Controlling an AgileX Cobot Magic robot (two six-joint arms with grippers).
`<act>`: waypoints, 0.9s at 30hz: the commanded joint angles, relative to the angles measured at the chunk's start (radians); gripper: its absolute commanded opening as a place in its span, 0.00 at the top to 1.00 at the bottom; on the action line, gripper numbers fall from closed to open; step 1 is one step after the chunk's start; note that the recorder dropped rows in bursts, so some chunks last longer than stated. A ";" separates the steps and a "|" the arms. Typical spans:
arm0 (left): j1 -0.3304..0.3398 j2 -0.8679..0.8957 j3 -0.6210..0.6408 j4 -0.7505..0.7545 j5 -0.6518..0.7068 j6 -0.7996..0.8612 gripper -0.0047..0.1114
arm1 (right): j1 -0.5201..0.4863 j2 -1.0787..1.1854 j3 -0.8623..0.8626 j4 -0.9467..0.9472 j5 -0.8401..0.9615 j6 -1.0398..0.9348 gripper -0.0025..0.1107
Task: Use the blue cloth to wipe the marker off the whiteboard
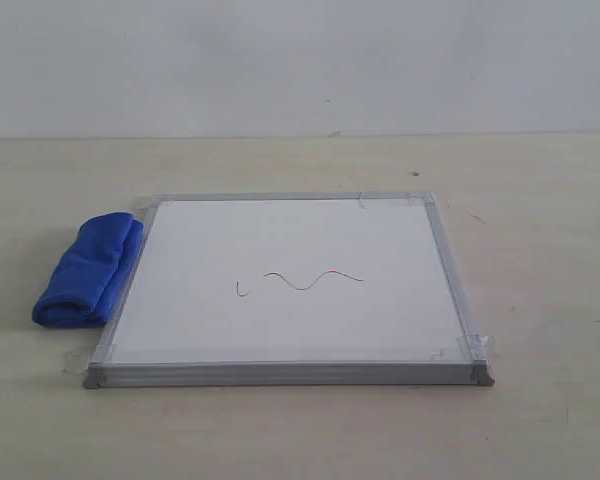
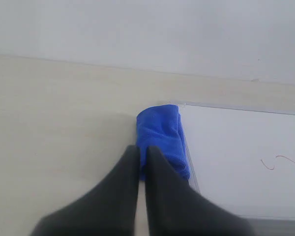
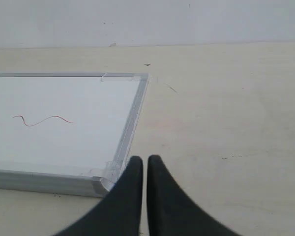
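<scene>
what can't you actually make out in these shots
- Right wrist view: the picture's edge cuts through the hook end of the marker and cuts off part of the whiteboard.
- Left wrist view: the left gripper hides the end of the blue cloth nearest the camera; the edge cuts off most of the marker.
- Exterior view: both arms lie outside the frame.

No readable text anywhere; the marker [image 1: 300,288] on the whiteboard [image 1: 230,335] is a wordless squiggle.

Pale wood-grain tabletop [image 1: 540,300] beneath a plain white wall [image 1: 300,60], soft even light.
</scene>
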 commanded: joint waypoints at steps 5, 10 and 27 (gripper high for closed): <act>-0.003 -0.003 0.004 -0.008 0.003 0.005 0.92 | -0.003 -0.005 0.000 -0.001 -0.003 -0.001 0.98; -0.003 -0.003 0.004 -0.008 0.003 0.005 0.92 | -0.003 -0.005 0.000 -0.001 -0.003 -0.001 0.98; -0.003 -0.003 0.004 -0.013 -0.019 -0.006 0.92 | -0.003 -0.005 0.000 -0.001 -0.006 -0.001 0.98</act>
